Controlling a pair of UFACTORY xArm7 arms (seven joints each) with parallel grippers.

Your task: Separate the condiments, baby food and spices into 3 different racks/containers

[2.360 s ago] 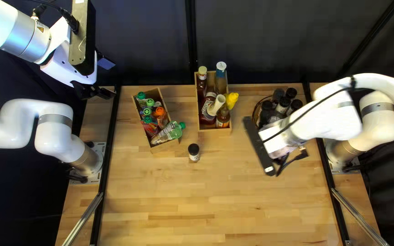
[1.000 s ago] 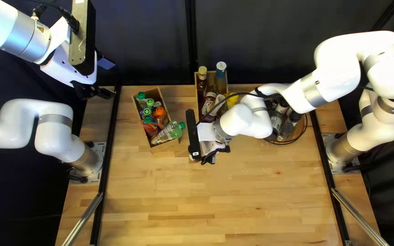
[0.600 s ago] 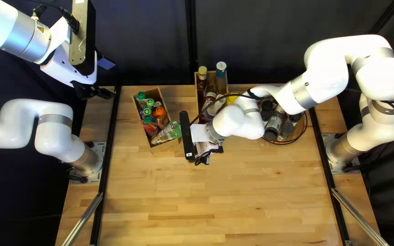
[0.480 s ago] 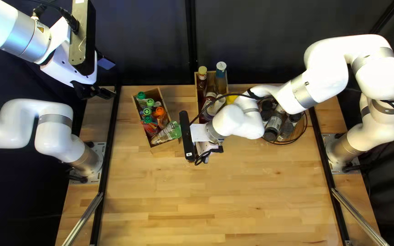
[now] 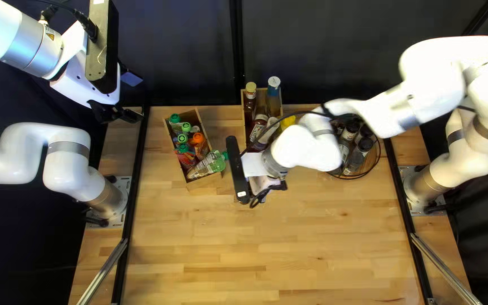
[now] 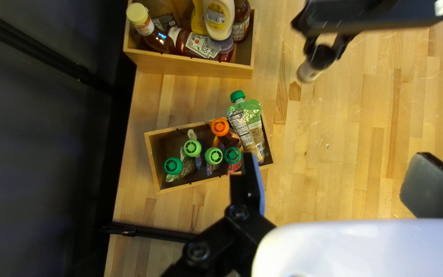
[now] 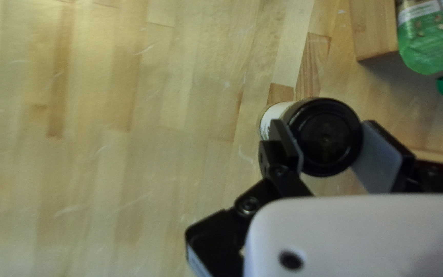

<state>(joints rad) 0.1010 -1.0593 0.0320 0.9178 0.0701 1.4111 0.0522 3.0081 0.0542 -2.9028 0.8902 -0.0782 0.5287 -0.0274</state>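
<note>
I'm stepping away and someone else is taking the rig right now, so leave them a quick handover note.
Left hand: open, holding nothing, raised.
Right hand: shut on a black-capped jar; it is off the table.
Places: baby food pouches in the left box, condiment bottles in the middle box, spice jars in the round rack, partly hidden by the right arm.
Done: three groups sorted except for the held jar, as far as shows.
Left: the held jar, which likely goes with the spices. One pouch leans over its box's rim.
</note>
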